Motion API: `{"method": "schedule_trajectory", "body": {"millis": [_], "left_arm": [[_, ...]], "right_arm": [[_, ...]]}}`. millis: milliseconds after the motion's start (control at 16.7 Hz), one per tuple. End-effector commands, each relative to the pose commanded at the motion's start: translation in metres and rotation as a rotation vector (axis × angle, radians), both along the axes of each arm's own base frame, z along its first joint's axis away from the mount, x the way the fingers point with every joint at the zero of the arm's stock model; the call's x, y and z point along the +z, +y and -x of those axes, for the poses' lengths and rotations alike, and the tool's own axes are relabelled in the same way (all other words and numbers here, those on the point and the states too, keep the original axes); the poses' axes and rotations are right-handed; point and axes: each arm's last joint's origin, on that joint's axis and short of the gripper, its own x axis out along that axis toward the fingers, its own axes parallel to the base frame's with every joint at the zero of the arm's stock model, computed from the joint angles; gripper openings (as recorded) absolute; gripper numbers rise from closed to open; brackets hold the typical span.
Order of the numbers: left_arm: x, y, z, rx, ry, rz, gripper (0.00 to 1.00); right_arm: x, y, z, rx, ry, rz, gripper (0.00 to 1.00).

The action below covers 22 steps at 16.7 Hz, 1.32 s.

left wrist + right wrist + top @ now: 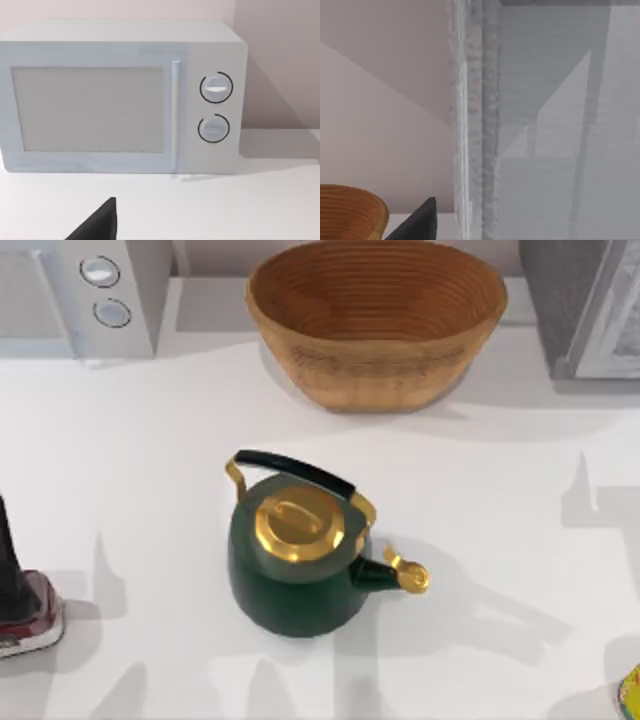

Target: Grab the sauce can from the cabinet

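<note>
Left gripper: a dark wedge at the edge of the left wrist view, above the bare white worktop. It faces a pale grey box-shaped microwave oven with two round dials, which stands at the worktop's far left corner. Whether its jaws are wide or narrow cannot be told.

Right gripper: a like dark wedge in the right wrist view, before the upright front edge of a grey cabinet with a pale panelled interior. This cabinet stands at the far right corner. The state of its jaws cannot be told.

Sauce can: its place in the cabinet cannot be told.

Between microwave oven and cabinet, at the far edge, sits a round ribbed wicker basket. Near the worktop's centre stands an upright dark green kettle with a gold lid, gold-tipped green spout pointing right and black handle, well apart from the basket. A dark upright item with a red-and-white base is cut by the left edge; it cannot be identified. A yellow object is cut by the near right corner.
</note>
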Motion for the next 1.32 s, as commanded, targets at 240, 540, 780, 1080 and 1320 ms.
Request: {"method": "schedule_trajectory", "body": {"millis": [240, 540, 780, 1080, 1320], "left_arm": [[0.0, 0.0, 0.0, 0.0, 0.0, 0.0, 1.0], [0.0, 0.0, 0.0, 0.0, 0.0, 0.0, 1.0], [0.0, 0.0, 0.0, 0.0, 0.0, 0.0, 1.0], [0.0, 0.0, 0.0, 0.0, 0.0, 0.0, 1.0], [0.0, 0.0, 0.0, 0.0, 0.0, 0.0, 1.0]], "right_arm": [[0.083, 0.009, -0.037, 0.0, 0.017, 0.005, 1.0], [0.151, 0.026, -0.092, 0.008, 0.026, 0.007, 1.0], [0.179, 0.038, -0.122, 0.015, 0.016, 0.004, 1.0], [0.187, 0.041, -0.131, 0.017, 0.009, 0.002, 1.0], [0.186, 0.04, -0.13, 0.014, 0.006, 0.002, 1.0]]}}
